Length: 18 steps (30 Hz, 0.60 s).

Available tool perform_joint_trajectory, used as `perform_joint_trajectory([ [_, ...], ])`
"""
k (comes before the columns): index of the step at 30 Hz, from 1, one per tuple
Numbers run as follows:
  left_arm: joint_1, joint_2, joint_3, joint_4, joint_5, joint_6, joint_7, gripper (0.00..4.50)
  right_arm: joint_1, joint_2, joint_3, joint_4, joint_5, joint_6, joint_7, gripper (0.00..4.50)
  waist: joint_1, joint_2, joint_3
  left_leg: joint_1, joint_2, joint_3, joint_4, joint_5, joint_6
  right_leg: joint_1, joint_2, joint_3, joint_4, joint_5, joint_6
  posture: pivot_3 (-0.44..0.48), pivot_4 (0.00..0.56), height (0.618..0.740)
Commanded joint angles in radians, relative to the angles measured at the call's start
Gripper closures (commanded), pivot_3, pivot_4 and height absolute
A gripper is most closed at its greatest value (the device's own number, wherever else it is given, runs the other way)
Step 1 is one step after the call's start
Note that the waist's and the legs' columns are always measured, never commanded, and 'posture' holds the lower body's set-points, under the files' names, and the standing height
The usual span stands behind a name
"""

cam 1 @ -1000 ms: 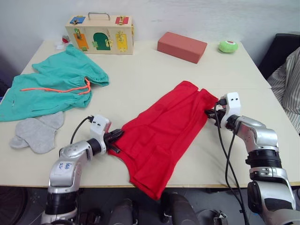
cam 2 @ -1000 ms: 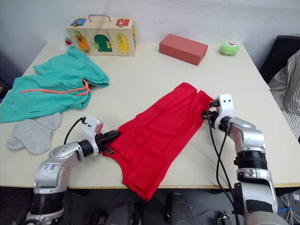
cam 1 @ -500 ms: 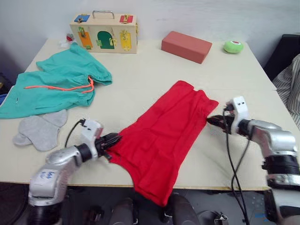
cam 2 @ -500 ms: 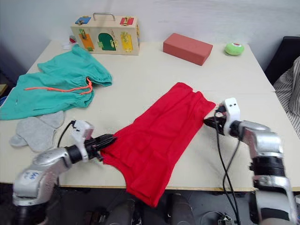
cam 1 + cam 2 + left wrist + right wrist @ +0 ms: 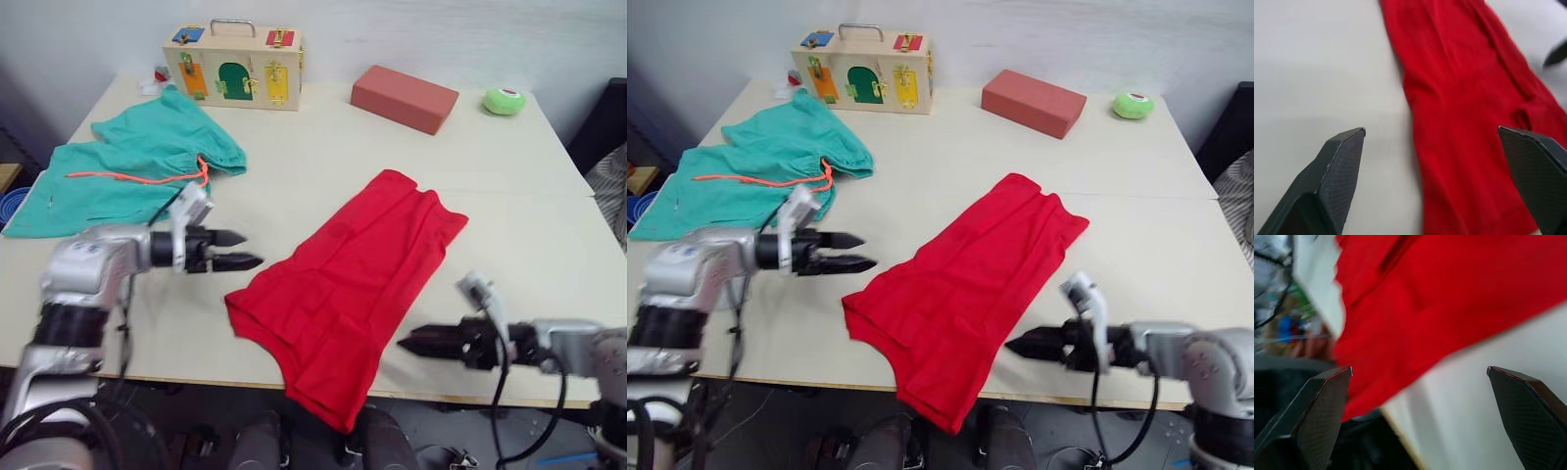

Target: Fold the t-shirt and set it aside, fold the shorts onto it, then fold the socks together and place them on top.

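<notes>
Still on step one, the t-shirt fold. It lies flat and diagonal across the table, folded lengthwise already by the look of it, near end drooping over the front edge. Nothing in either hand right now.

My left gripper hovers above the table just off the shirt's left edge, fingers spread, empty; the left wrist view shows both pads wide with the red cloth between and ahead of them. My right gripper sits low at the front edge, right beside the shirt's lower right side, pointing at it; the right wrist view has its fingers wide too, the hanging hem in front.

Shorts are bunched at the far left, orange cord showing, well apart from the shirt. Socks not spotted from here.

Next, I reckon: grab the overhanging end with both hands, one per corner, and bring it up over the far end to halve the shirt. Needs a low pinch at the hem, the right one working above table level. Risk is catching one layer only and undoing the earlier fold
</notes>
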Motion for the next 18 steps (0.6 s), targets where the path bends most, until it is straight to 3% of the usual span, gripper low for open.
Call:
perform_joint_trajectory([
  [1,-0.149,-0.112,-0.068,0.265,0.08,-0.129,-0.019,0.02,0.024,0.094,0.021,-0.055,0.04,0.009,-0.114,0.0,0.001,-0.002,-0.001,-0.002,0.0,0.001,0.001,0.0,0.001,-0.001,0.0,0.001,0.0,0.001,0.001,0.0,0.15,0.74],
  [5,-0.347,-0.269,-0.072,0.657,0.173,-0.301,0.055,0.02,0.018,0.155,0.079,-0.028,0.055,0.009,-0.208,0.0,-0.014,-0.007,-0.003,-0.006,0.0,0.003,0.003,0.002,0.003,-0.004,0.002,0.001,0.001,0.002,0.003,0.0,0.15,0.74],
  [9,-0.449,-0.349,-0.035,0.883,0.212,-0.385,0.11,0.02,-0.005,0.18,0.102,-0.001,0.064,0.009,-0.253,0.0,-0.04,-0.008,-0.003,-0.006,0.001,0.003,0.002,0.002,0.002,-0.006,0.003,0.001,0.001,0.002,0.003,0.0,0.15,0.74],
  [14,-0.492,-0.413,-0.033,0.993,0.28,-0.44,0.156,0.02,-0.037,0.237,0.13,0.02,0.045,0.001,-0.29,0.0,-0.052,-0.01,-0.005,-0.005,0.002,0.002,0.002,0.004,0.001,-0.005,0.003,0.0,0.001,0.002,0.003,0.0,0.15,0.74],
  [16,-0.5,-0.429,-0.013,1.015,0.289,-0.435,0.183,0.0,-0.034,0.26,0.137,0.015,0.04,-0.001,-0.308,0.37,-0.05,-0.011,-0.005,-0.005,0.001,0.001,0.002,0.005,0.001,-0.005,0.002,0.0,0.001,0.002,0.003,0.0,0.15,0.74],
  [18,-0.502,-0.435,0.001,1.024,0.3,-0.447,0.192,0.42,-0.03,0.281,0.131,0.009,0.039,-0.002,-0.321,0.89,-0.05,-0.011,-0.005,-0.005,0.001,0.0,0.002,0.005,0.002,-0.005,0.001,0.001,0.002,0.002,0.002,0.0,0.15,0.74],
])
